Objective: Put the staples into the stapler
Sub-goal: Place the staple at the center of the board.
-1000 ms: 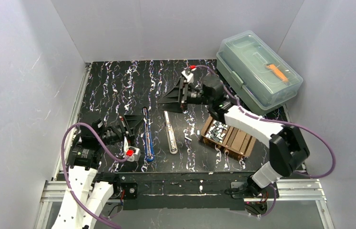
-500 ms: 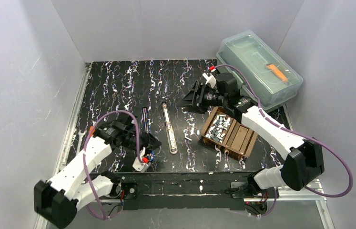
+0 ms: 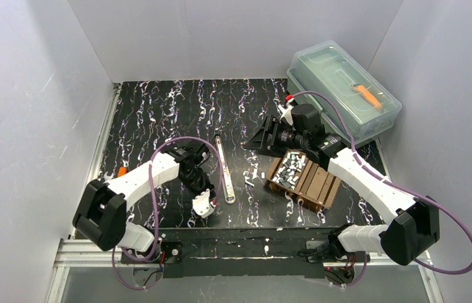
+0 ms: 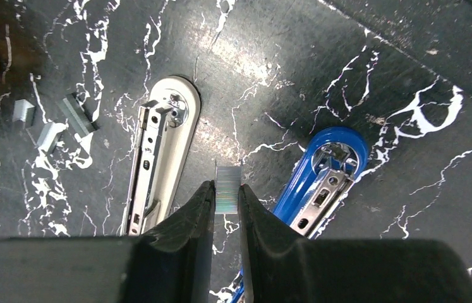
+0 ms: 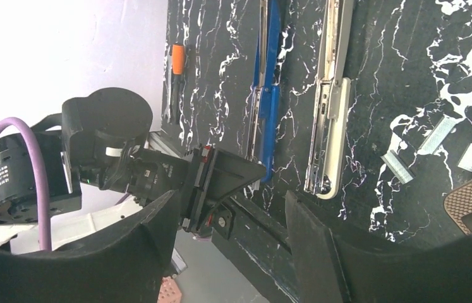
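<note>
The left gripper (image 4: pixel 227 197) was pinched shut on a short staple strip (image 4: pixel 227 182). It held the strip on edge just beside the white stapler (image 4: pixel 157 158), in the gap between that and the blue stapler (image 4: pixel 325 180). Only the strip's lower end was gripped, so a tilt might have dropped it, or seated it askew in the white stapler's open channel and jammed it. The right gripper (image 3: pixel 261 137) hung wide open and empty, well beyond the white stapler. No brand or writing was legible.
</note>
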